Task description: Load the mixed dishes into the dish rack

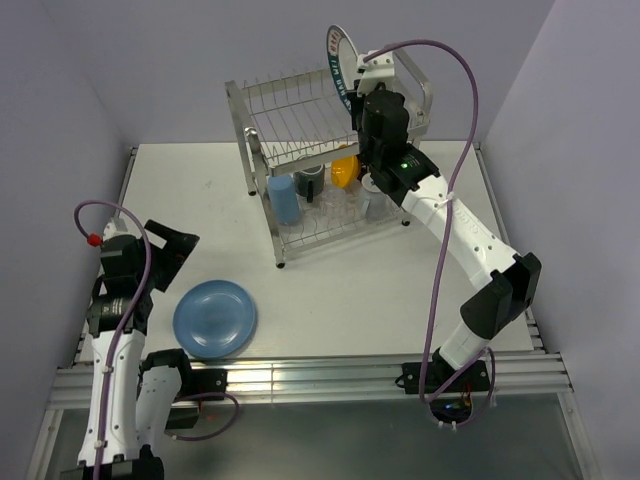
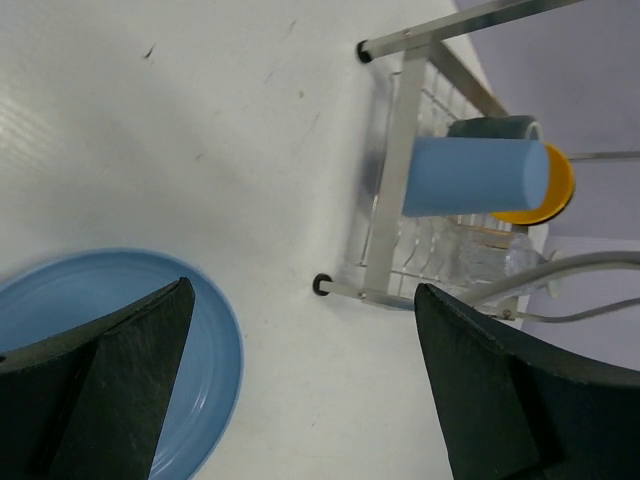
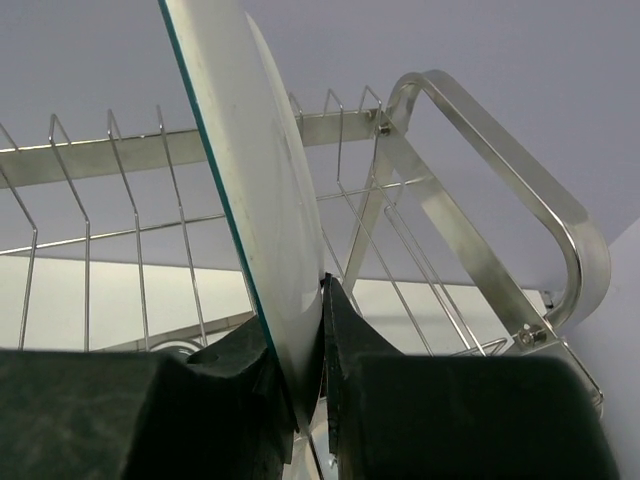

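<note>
**Right gripper holds a white plate with dark green patterned rim on edge above the top tier of the tall silver wire dish rack.**
The plate's lower edge is pinched between the jaws. Rack tines stand beyond them and the looped handle rises to one side. The left gripper hangs with jaws spread wide, gripping nothing. A round light blue plate lies flat on the white table beneath one finger, and the racked blue cup and orange bowl lie ahead.
</note>
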Available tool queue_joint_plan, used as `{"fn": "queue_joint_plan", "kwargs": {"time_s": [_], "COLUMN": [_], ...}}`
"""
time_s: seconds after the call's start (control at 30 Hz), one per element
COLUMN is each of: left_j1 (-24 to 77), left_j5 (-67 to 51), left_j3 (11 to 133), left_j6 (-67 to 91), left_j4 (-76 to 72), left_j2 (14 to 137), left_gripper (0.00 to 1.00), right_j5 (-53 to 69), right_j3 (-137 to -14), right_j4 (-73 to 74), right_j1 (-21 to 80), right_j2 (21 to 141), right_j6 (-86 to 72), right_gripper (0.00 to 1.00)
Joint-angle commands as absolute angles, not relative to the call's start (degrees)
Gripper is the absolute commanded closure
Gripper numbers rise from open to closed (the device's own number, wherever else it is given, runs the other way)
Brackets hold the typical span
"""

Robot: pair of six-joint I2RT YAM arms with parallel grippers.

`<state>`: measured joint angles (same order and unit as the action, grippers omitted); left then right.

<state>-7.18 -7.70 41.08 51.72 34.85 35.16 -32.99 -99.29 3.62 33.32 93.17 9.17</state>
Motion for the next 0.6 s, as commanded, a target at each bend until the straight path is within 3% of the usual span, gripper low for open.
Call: {"fn": "queue_joint_plan", "kwargs": {"time_s": [0.0,0.37,0.57], "left_j1": [-7.21,-7.21,-7.12], "left_j5": [-7.21,-7.74,-7.29], "left_j3": [39.9,38.85,38.06], "left_j6": [53.26,53.7,53.52], "left_j4": [35.86,35.33,35.07], "left_j2": [37.7,37.44,38.5], "left_gripper": [0.02,0.02,0.01], "right_j5": [-35.15,-38.4,-38.85], "right_j3": [-98.96,-103.62,-99.5], "right_j4": [7.55,10.9,8.35], "right_j1": [33.66,34.45,34.98], "right_j2": [89.47,92.9,89.74], "right_j6": [5.89,4.57,4.04], "right_gripper": [0.82,0.68,0.42]}}
